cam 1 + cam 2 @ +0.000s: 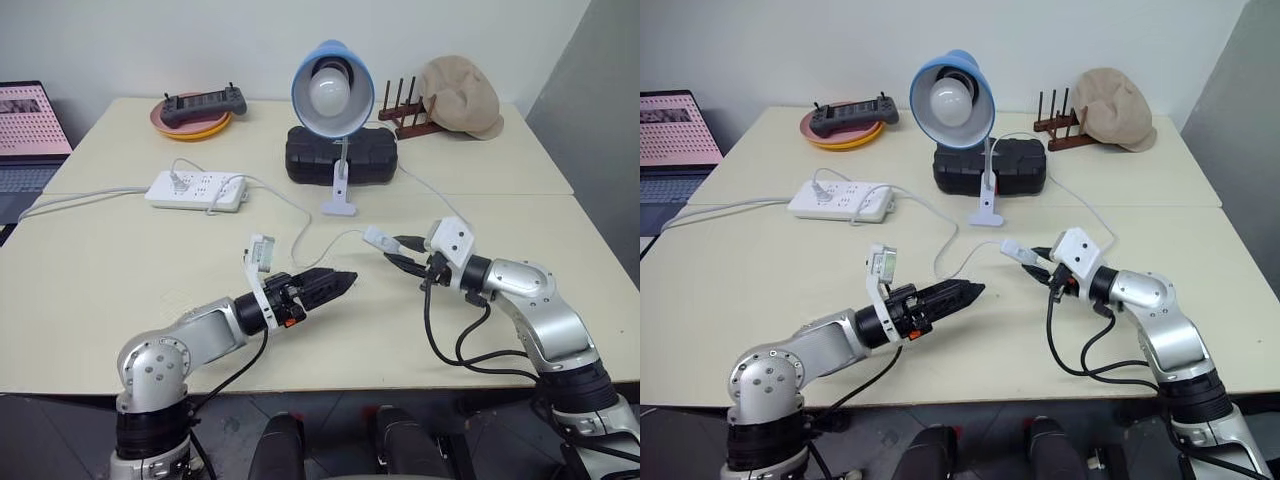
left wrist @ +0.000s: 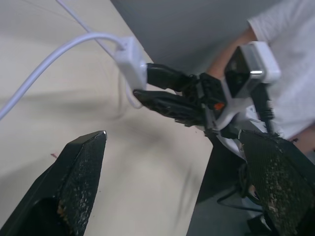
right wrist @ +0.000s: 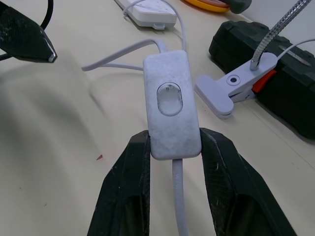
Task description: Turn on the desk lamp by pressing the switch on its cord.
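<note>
A: White switch [image 3: 171, 110] sits in front of the desk lamp [image 1: 332, 92], clamped by the right gripper [image 1: 397, 252] fingers, lifted off the cream desk [image 1: 120, 290]. Left gripper [image 1: 340, 282] is spread wide nearby.

B: Risky imo, a hard poke could twist it loose. Plain grey wall behind the lamp.

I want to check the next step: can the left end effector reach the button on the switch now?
Probably yes. The right end effector holds the switch lifted, button uncovered, and the open left end effector points toward it with only bare table between them.
</note>
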Robot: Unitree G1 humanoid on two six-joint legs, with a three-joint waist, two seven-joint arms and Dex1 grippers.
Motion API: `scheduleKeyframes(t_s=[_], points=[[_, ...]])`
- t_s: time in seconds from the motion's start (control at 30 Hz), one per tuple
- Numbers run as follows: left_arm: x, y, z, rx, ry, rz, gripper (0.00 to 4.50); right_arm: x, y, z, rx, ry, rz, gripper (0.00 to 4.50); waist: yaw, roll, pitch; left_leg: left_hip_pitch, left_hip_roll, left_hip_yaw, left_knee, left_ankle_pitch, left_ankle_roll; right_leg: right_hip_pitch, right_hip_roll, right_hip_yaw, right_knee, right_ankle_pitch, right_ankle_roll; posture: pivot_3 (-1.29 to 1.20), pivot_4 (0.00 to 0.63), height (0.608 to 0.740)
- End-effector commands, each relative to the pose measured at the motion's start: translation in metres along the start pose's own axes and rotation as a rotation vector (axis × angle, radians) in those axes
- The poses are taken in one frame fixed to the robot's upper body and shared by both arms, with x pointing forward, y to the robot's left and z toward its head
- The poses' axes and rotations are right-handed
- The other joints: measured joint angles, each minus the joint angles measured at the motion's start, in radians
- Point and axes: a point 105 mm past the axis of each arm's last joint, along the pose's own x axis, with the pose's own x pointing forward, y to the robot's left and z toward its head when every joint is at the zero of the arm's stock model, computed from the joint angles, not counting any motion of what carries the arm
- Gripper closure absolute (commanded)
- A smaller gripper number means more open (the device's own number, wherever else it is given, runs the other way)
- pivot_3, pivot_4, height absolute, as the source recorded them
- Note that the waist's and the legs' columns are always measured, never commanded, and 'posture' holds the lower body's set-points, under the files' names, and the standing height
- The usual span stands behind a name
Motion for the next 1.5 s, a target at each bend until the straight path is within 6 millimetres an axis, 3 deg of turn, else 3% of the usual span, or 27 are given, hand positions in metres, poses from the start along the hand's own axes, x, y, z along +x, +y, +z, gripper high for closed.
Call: scheduleKeyframes(t_s=[0.03,0.3,0.6,1.3,1.5], points=[[0.013,-0.001,0.005,-0.011,-0.062,-0.006,0.0,-0.002,0.009,0.022,-0.015,-0.078,0.06,3.42,0.001,0.0,0.0,0.0,0.0,0.0,0.0,0.0,0.0,0.0,0.0,0.0,0.0,-0.002,-0.003,0.0,0.15,0.74],[0.031,-0.012,0.017,-0.06,-0.125,-0.103,0.0,-0.005,0.025,0.022,-0.023,-0.071,0.137,3.42,0.002,0.0,0.0,-0.001,0.0,0.0,0.0,0.0,0.0,0.0,0.0,0.0,0.0,-0.001,-0.001,0.0,0.15,0.74],[0.032,-0.008,0.01,-0.041,-0.061,-0.113,0.0,-0.005,0.03,0.026,-0.042,-0.084,0.147,3.42,0.0,0.0,0.0,-0.001,0.0,0.0,0.0,0.0,0.0,-0.001,0.001,0.0,0.0,-0.002,-0.002,0.0,0.15,0.74],[0.035,-0.006,0.009,-0.05,-0.043,-0.127,3.95,-0.008,0.036,0.03,-0.068,-0.087,0.153,3.42,0.001,0.0,0.0,-0.001,0.0,0.0,-0.001,0.0,0.0,-0.001,0.0,0.0,-0.002,-0.003,-0.004,0.0,0.15,0.74],[0.033,-0.006,0.008,-0.059,-0.049,-0.123,3.98,-0.008,0.035,0.029,-0.069,-0.082,0.151,3.42,0.001,0.0,0.0,-0.001,0.0,0.0,-0.002,0.0,0.0,-0.001,0.0,0.0,-0.003,-0.003,-0.004,0.0,0.15,0.74]])
